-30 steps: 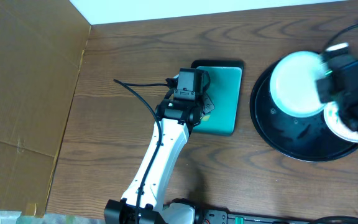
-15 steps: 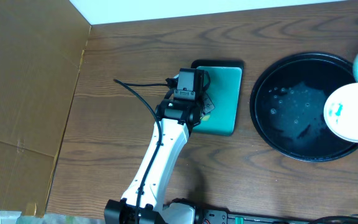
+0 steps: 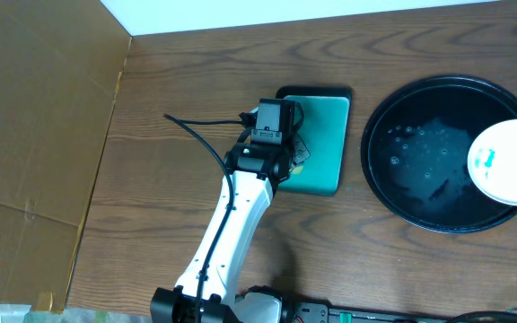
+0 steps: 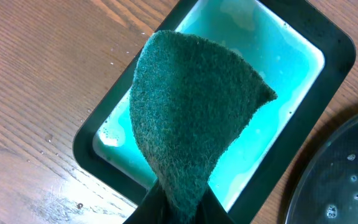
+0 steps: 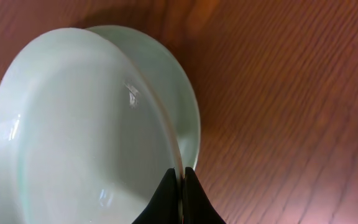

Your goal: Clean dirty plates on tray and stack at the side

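One pale plate (image 3: 508, 161) with a small blue smear lies on the right side of the round black tray (image 3: 420, 152). My left gripper (image 4: 179, 208) is shut on a dark green scouring pad (image 4: 191, 118) and holds it above the teal rectangular tray (image 4: 303, 68). My right gripper (image 5: 182, 180) is out of the overhead view. In the right wrist view it is shut on the rim of a tilted pale plate (image 5: 73, 137), right over a second pale plate (image 5: 180, 99) on the wooden table.
The left arm (image 3: 240, 206) reaches from the front edge to the teal tray (image 3: 326, 135). A cardboard wall (image 3: 34, 135) stands at the left. The black tray's wet rim (image 4: 347, 174) shows at the left wrist view's lower right.
My right gripper carried a plate from above the black tray off to the right, out of the overhead view. The left arm has not moved.
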Available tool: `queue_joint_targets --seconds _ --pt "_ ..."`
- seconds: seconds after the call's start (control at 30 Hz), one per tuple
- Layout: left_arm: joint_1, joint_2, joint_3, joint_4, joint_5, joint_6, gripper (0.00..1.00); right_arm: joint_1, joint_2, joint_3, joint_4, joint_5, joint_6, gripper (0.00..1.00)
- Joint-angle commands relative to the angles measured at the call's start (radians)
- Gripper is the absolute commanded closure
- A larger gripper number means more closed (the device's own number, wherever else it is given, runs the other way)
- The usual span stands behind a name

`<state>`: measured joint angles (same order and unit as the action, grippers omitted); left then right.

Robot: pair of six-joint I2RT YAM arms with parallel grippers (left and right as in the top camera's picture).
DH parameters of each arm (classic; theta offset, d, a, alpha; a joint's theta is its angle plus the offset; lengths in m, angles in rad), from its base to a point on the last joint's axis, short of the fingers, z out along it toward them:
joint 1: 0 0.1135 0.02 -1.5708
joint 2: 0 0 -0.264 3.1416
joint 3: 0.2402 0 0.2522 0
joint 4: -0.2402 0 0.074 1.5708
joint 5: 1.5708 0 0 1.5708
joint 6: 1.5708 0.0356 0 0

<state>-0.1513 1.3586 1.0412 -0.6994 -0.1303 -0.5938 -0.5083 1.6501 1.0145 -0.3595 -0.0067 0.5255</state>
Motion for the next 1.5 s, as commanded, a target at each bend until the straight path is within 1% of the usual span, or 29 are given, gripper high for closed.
queue_joint_targets --seconds 0.0,0.03,0.07,0.1,0.13,0.17,0.2,0.27,0.37,0.5,0.6,0.7,0.73,0.87,1.03,1.13,1.27,1.3,1.33,1.47 --pt "0.005 -0.007 0.0 0.0 -0.012 0.017 0.93 -0.001 0.034 0.004 0.034 0.04 0.023 0.97" --pt "0.005 -0.007 0.0 0.0 -0.012 0.017 0.93 -0.001 0.039 0.004 0.037 0.04 0.023 0.89" --pt "0.005 -0.007 0.0 0.001 -0.012 0.017 0.93 -0.001 0.04 0.004 0.038 0.041 0.019 0.67" --pt "0.005 -0.007 0.0 0.001 -0.012 0.017 0.93 -0.001 0.039 0.005 0.043 0.049 0.007 0.38" --pt "0.005 -0.007 0.0 0.001 -0.012 0.017 0.93 -0.002 0.032 0.005 0.043 0.059 -0.014 0.15" --pt "0.005 -0.007 0.0 0.0 -0.012 0.017 0.93 -0.001 0.027 0.005 0.042 0.063 -0.031 0.02" --pt "0.005 -0.007 0.0 0.0 -0.012 0.017 0.93 0.0 0.016 0.005 0.039 0.059 -0.049 0.01" --pt "0.005 -0.007 0.0 0.001 -0.012 0.017 0.93 0.004 -0.018 0.005 0.013 0.034 -0.076 0.01" --pt "0.005 -0.007 0.0 0.001 -0.012 0.017 0.93 0.016 -0.079 0.005 -0.036 -0.033 -0.079 0.01" --pt "0.005 -0.007 0.0 0.001 -0.012 0.016 0.92 0.063 -0.183 0.005 -0.141 -0.215 -0.104 0.02" --pt "0.005 -0.007 0.0 0.001 -0.012 0.013 0.93 0.127 -0.227 0.005 -0.232 -0.271 -0.181 0.05" --pt "0.005 -0.007 0.0 0.001 -0.012 0.013 0.93 0.2 -0.224 0.004 -0.309 -0.22 -0.283 0.06" --pt "0.005 -0.007 0.0 0.001 -0.012 0.013 0.93 0.229 -0.217 0.004 -0.344 -0.168 -0.284 0.08" --pt "0.005 -0.007 0.0 0.001 -0.012 0.013 0.93 0.295 -0.186 0.003 -0.394 -0.034 -0.283 0.08" --pt "0.005 -0.007 0.0 0.002 -0.012 0.014 0.93 0.347 -0.145 0.003 -0.391 -0.006 -0.283 0.15" --pt "0.005 -0.007 0.0 0.003 -0.012 0.013 0.93 0.36 -0.105 0.003 -0.374 0.031 -0.283 0.22" --pt "0.005 -0.007 0.0 0.003 -0.012 0.014 0.93 0.359 -0.05 0.003 -0.339 0.032 -0.284 0.25" --pt "0.005 -0.007 0.0 0.003 -0.012 0.013 0.93 0.359 -0.035 0.003 -0.329 0.032 -0.284 0.27" --pt "0.005 -0.007 0.0 0.003 -0.012 0.013 0.93 0.359 -0.024 0.003 -0.319 0.032 -0.284 0.32" --pt "0.005 -0.007 0.0 0.005 -0.012 0.013 0.93 0.359 0.008 0.003 -0.291 0.024 -0.3 0.43"
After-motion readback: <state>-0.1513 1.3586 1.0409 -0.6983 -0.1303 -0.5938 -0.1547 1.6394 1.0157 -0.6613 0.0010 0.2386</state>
